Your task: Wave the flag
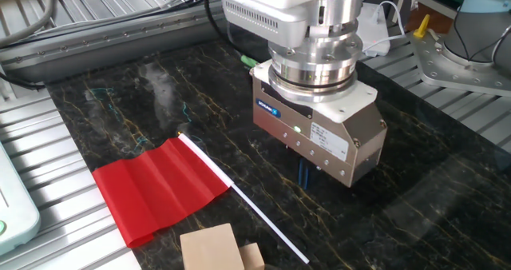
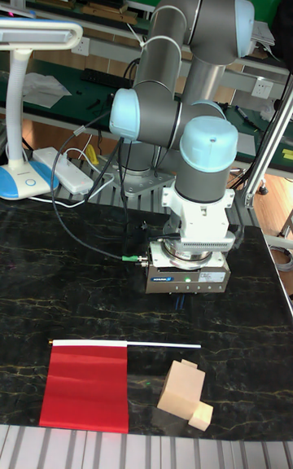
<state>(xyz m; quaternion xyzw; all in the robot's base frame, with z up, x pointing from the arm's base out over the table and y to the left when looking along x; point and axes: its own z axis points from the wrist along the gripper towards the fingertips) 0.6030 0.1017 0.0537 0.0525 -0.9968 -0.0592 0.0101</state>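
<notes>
The flag (image 1: 160,188) lies flat on the dark marble table (image 1: 120,102), its red cloth rippled and its thin white stick (image 1: 267,224) running toward the front right. In the tall fixed view the flag (image 2: 85,385) lies at the front left, with the stick (image 2: 163,345) along its far edge. My gripper (image 1: 304,174) hangs above the table just right of the stick, a little behind its free end. Only a sliver of the blue fingers (image 1: 303,171) shows under the metal body. In the tall fixed view the gripper (image 2: 181,303) points down, apart from the flag.
Pale wooden blocks (image 1: 211,250) sit at the front edge just beside the stick; they also show as wooden blocks (image 2: 183,394) in the tall fixed view. A white desk lamp (image 2: 24,176) and a cable (image 2: 81,225) stand at the back left. Metal rails (image 1: 32,166) border the table on the left.
</notes>
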